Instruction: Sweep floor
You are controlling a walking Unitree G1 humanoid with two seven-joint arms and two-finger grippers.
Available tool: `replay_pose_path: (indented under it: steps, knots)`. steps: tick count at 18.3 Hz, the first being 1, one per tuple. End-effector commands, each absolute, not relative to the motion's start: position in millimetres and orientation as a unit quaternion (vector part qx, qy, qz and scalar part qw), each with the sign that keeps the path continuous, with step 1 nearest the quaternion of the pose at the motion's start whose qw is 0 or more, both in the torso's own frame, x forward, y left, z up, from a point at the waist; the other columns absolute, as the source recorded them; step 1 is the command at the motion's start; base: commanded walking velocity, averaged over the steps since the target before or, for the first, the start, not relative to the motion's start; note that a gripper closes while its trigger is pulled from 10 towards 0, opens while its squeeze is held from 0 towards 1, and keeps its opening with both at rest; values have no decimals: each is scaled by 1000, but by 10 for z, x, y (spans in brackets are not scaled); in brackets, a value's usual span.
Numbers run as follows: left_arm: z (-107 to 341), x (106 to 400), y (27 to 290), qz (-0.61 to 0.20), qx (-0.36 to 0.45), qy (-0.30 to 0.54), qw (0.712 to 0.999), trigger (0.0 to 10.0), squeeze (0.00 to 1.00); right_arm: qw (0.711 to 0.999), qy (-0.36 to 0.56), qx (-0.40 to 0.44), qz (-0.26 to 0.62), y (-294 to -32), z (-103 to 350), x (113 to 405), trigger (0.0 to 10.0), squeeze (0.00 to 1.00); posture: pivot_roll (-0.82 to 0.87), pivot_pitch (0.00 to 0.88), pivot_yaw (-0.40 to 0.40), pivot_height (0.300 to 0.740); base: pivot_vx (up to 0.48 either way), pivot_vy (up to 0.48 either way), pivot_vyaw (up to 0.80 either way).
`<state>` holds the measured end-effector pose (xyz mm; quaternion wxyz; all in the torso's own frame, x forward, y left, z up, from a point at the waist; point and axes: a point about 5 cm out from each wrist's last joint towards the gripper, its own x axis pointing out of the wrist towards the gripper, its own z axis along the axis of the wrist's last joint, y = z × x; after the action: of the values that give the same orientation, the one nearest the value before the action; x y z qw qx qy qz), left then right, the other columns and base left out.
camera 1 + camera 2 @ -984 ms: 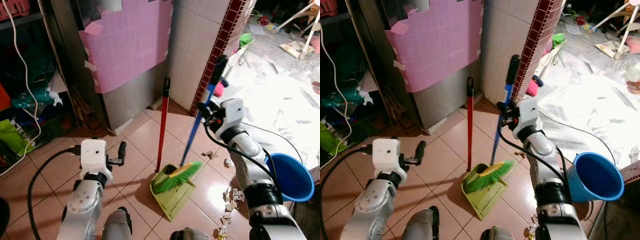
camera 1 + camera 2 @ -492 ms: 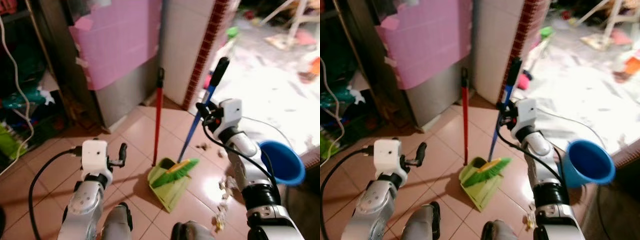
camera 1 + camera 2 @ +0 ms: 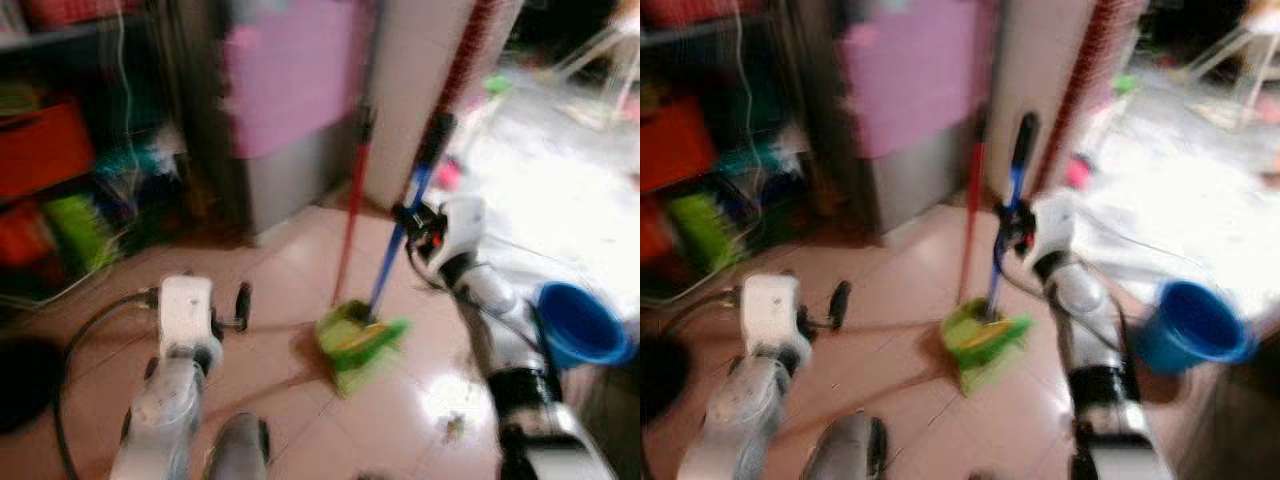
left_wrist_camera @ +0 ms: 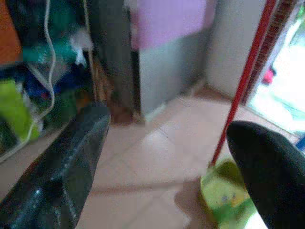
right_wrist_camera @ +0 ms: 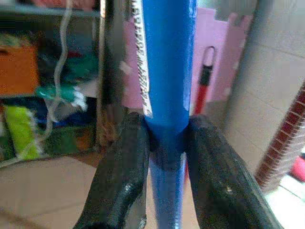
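My right gripper point(image 3: 408, 222) is shut on the blue broom handle point(image 3: 400, 245), whose shaft point(image 5: 167, 71) sits clamped between the two black fingers point(image 5: 121, 181). The green broom head point(image 3: 368, 337) rests on the green dustpan point(image 3: 345, 350) on the pink tiled floor. The dustpan's red handle point(image 3: 352, 205) stands upright beside the broom and also appears as a red pole point(image 4: 243, 86) in the left wrist view. My left gripper point(image 3: 240, 305) is held out low on the left, open with nothing between its fingers point(image 4: 62, 162). The head views are blurred.
A blue bucket point(image 3: 580, 322) stands on the floor by my right arm. A grey cabinet with a pink sheet point(image 3: 290, 90) stands behind the dustpan, next to a tiled wall corner point(image 3: 420, 80). Cluttered shelves point(image 3: 70, 150) fill the left. A scrap of paper point(image 3: 452, 425) lies on the floor.
The camera has swung left, so shelves fill more of the left side and the picture has blurred. Broom, dustpan and both grippers keep their places relative to each other.
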<state>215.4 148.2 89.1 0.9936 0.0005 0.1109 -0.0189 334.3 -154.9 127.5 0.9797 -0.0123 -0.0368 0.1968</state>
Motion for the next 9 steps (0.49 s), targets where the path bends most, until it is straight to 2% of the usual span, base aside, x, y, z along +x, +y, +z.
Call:
replay_pose_path:
  steps: [1,3,9]
  knots:
    - [946,2209,1459,-23,1,100,995,10000,0,981,-50,-13,188,-1594,1337,3347,0,0,80,78,-64,740,0,0,0]
    - [951,2223,1466,-23,1,99,995,10000,0,982,-49,-12,181,-1599,1331,3352,0,0,82,74,-72,740,0,122,0]
    - [966,2248,1518,-16,6,95,995,10000,0,985,-63,-26,159,-1614,1402,3426,0,0,92,72,-77,740,0,449,0]
